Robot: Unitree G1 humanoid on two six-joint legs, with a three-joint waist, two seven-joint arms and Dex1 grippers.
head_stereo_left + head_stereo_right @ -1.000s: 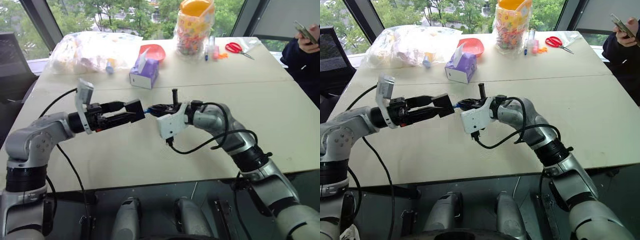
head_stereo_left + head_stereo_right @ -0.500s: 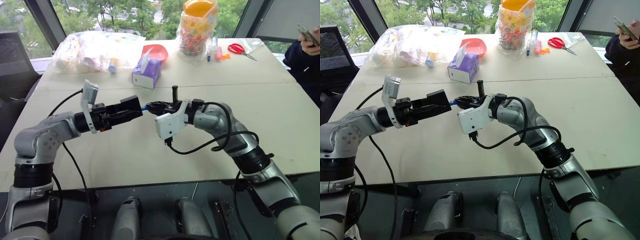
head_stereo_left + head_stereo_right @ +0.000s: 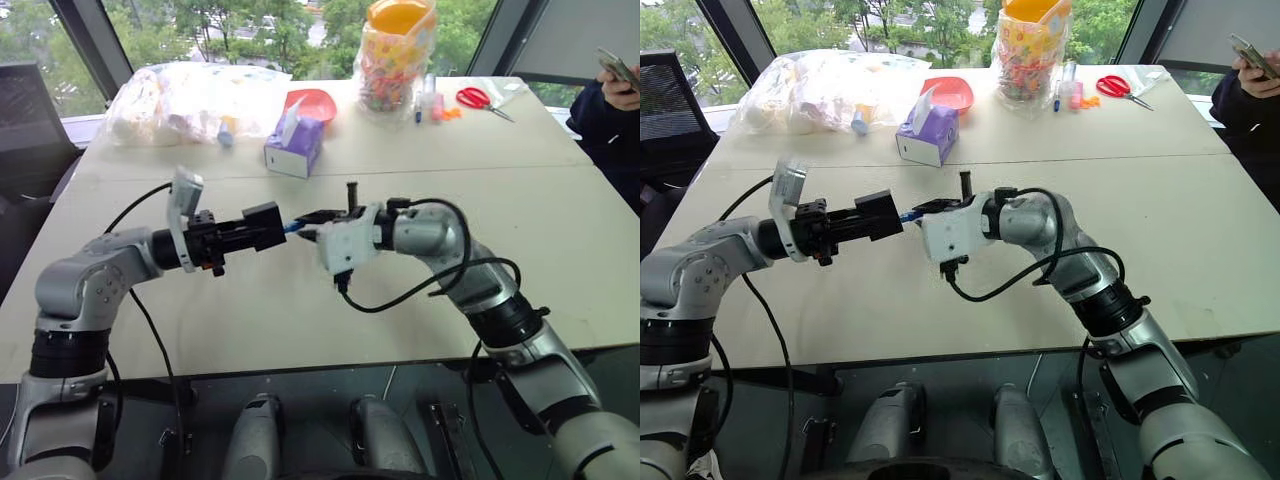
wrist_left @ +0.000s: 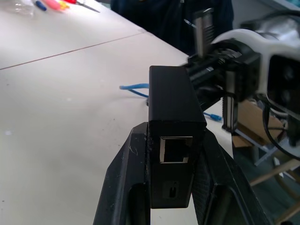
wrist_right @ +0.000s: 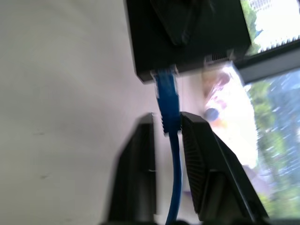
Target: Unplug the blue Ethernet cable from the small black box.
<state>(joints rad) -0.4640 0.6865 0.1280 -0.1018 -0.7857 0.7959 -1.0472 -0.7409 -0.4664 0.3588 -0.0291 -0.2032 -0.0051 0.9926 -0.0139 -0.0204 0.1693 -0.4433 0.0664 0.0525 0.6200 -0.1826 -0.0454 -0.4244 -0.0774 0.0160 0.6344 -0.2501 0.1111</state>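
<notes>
L hand clamps box. Cable still plugged in, running between R hand fingers; R grip unclear, blurred.

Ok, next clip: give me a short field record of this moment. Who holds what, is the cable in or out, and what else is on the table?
left gripper: shut on the small black box, held above the table
right gripper: fingers on either side of the blue Ethernet cable just behind its plug; firm grip unclear
cable: plugged into the box
box's near side: two empty ports
table, far side: purple tissue box, red bowl, red scissors
person: at the table's far right edge, holding a phone
</notes>
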